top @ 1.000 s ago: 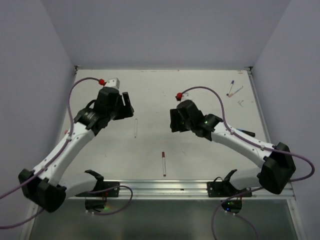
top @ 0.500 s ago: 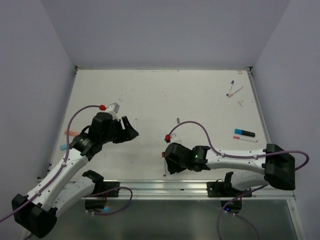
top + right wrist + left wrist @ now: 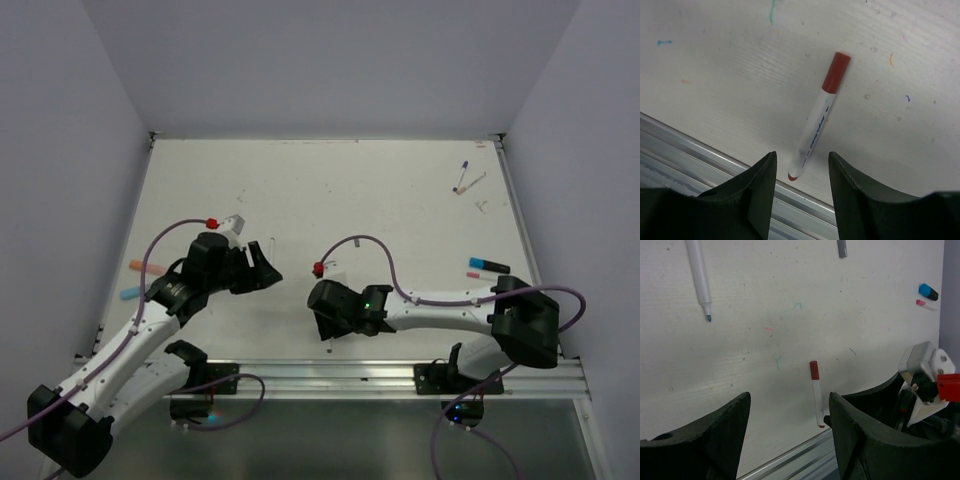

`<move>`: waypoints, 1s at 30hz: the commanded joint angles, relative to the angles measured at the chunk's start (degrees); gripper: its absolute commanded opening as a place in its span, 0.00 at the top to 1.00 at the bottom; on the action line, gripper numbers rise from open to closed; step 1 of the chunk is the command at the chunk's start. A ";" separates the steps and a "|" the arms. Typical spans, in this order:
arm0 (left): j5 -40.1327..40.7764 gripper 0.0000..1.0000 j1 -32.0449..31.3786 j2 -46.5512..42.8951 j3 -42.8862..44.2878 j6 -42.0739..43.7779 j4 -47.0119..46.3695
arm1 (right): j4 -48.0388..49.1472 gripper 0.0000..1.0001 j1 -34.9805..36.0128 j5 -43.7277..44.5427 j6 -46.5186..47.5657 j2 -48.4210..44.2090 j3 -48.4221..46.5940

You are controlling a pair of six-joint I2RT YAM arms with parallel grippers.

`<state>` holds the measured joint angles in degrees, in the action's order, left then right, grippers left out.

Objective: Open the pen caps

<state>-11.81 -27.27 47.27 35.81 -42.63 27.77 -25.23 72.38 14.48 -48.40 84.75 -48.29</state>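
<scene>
A metal rail [image 3: 330, 372] runs along the near edge of a white tabletop [image 3: 380, 190] that is scuffed with small ink marks and closed in by pale lilac walls. Two arms reach over it.

Just past the rail lies one white pen [image 3: 812, 131]. Its dark red cap [image 3: 835, 72] is on and points away from the rail. The right tool [image 3: 801, 159] hovers over the pen's near end, jaws apart, gripping nothing. The left tool [image 3: 788, 400] hangs further left, also spread and empty. Beyond it lie one uncapped white pen [image 3: 699, 270] and one loose grey cap [image 3: 841, 248].

An orange marker [image 3: 138, 265] and a pale blue marker [image 3: 130, 294] lie at the left edge. At the right are a black marker [image 3: 497, 267] with a blue cap [image 3: 478, 263] and a pink pen [image 3: 480, 276]. Two more pens [image 3: 462, 177] lie close together in the far right corner.
</scene>
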 commanded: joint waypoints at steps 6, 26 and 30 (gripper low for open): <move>-1.28 0.34 -0.59 -5.43 -1.62 -0.61 0.62 | 0.81 0.56 -9.09 -0.76 4.27 4.01 -8.30; -1.90 0.33 -0.59 -5.87 -1.45 0.27 1.32 | -0.70 0.62 -9.54 -1.21 2.88 12.28 -10.86; -1.64 0.33 -0.51 -6.22 -1.27 0.62 1.85 | 1.41 0.64 -10.41 -1.82 2.08 12.89 -9.54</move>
<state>-11.86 -27.53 41.74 33.89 -42.65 28.84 -25.67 62.85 12.43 -45.25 97.47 -57.32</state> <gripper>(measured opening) 0.666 0.366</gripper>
